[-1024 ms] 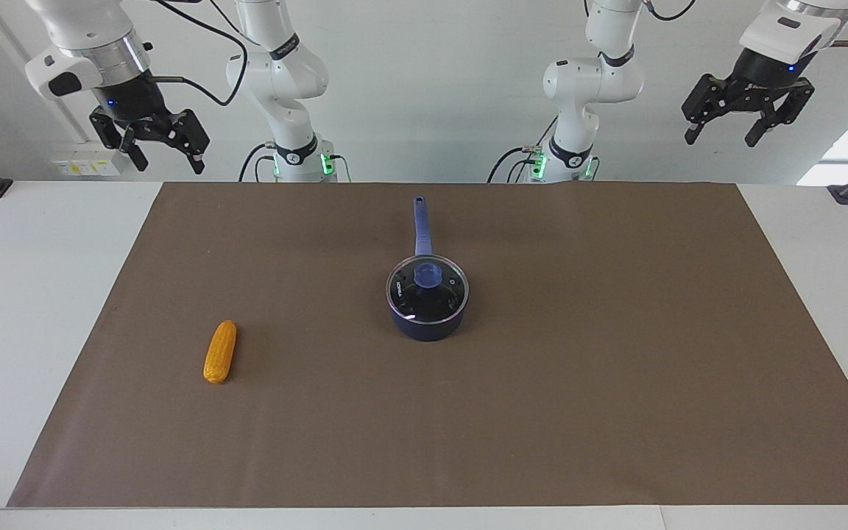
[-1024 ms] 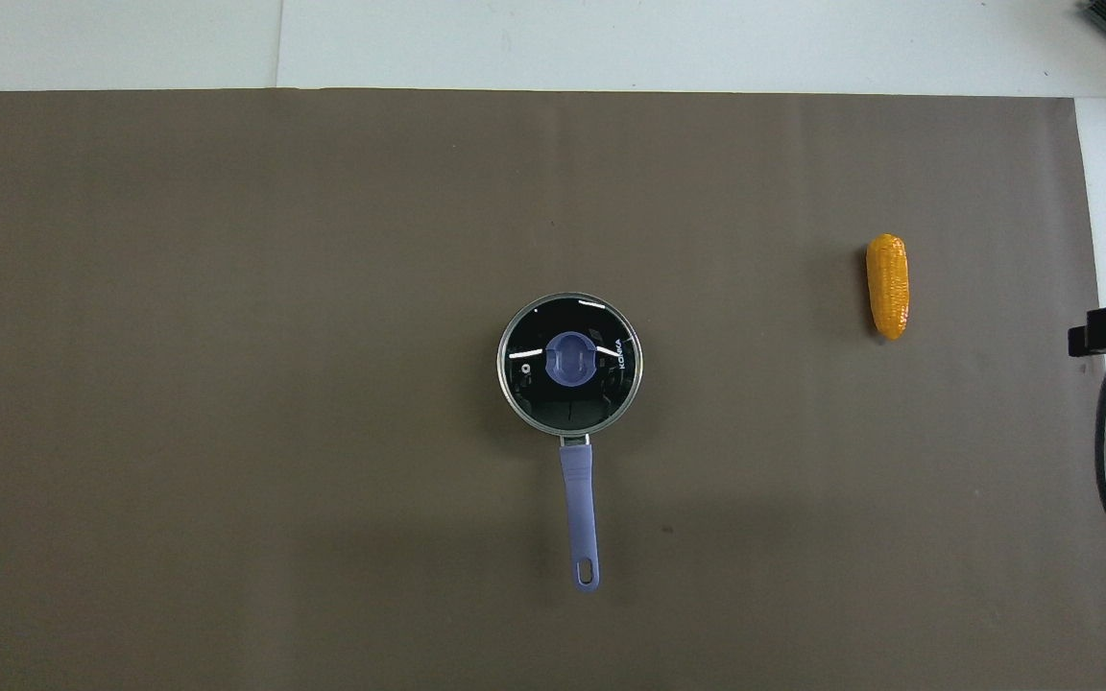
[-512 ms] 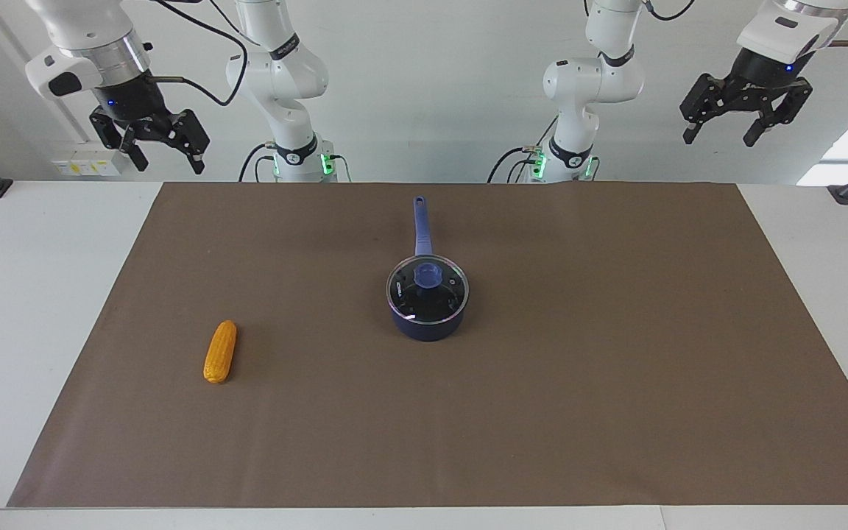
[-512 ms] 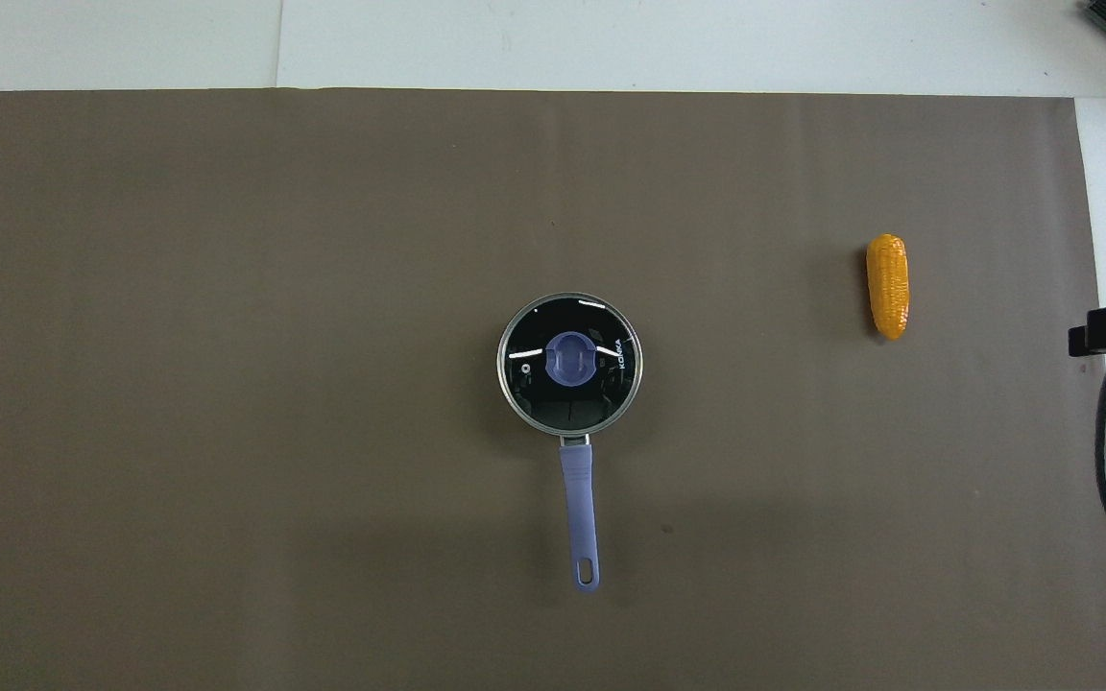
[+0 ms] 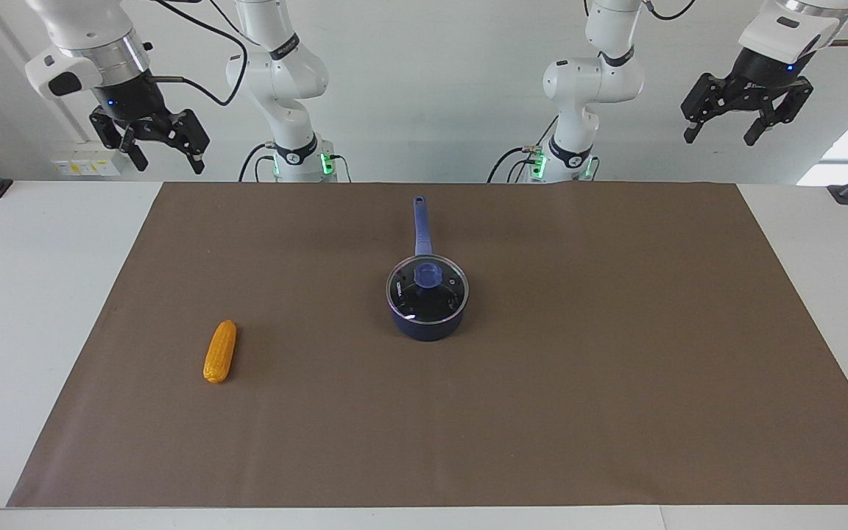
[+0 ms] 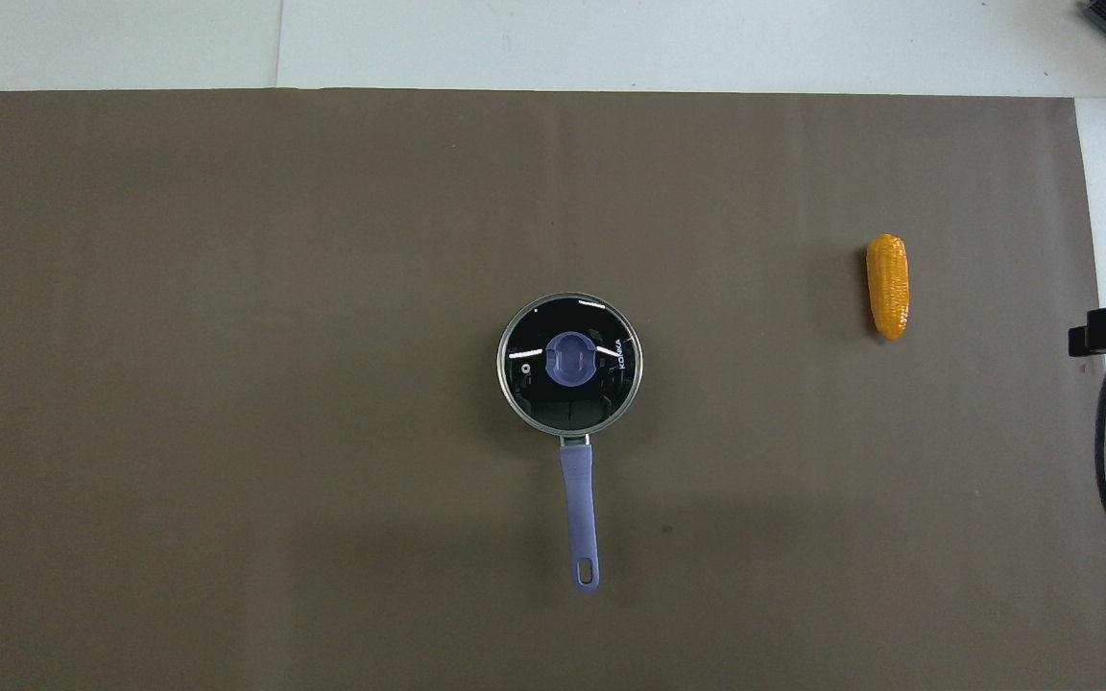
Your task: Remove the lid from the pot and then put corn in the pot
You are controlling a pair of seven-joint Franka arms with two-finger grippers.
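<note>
Both claws hang high with their jaws apart and nothing in them: the left gripper (image 5: pixel 746 131) in the upper right corner of the facing view, the right gripper (image 5: pixel 150 151) in the upper left corner. Over the last second neither gripper has stirred, and both wait. Nothing on the table has moved, so I judge neither step of the task has begun.

Going by size, the brown mat (image 5: pixel 615 368) fills about half the frame, with white table (image 5: pixel 26 294) showing as a strip at each end. Its broad bare stretches give plenty of room to set something down, most of all toward the lower right of the facing view.

At the frame's centre sits the pot (image 5: pixel 428 324), its long handle pointing up the frame toward the robots, and the lid (image 5: pixel 427 288) is on it, knob upward. Well apart, at lower left and close to the mat's edge, lies the corn (image 5: pixel 219 351), lengthwise up the frame.
</note>
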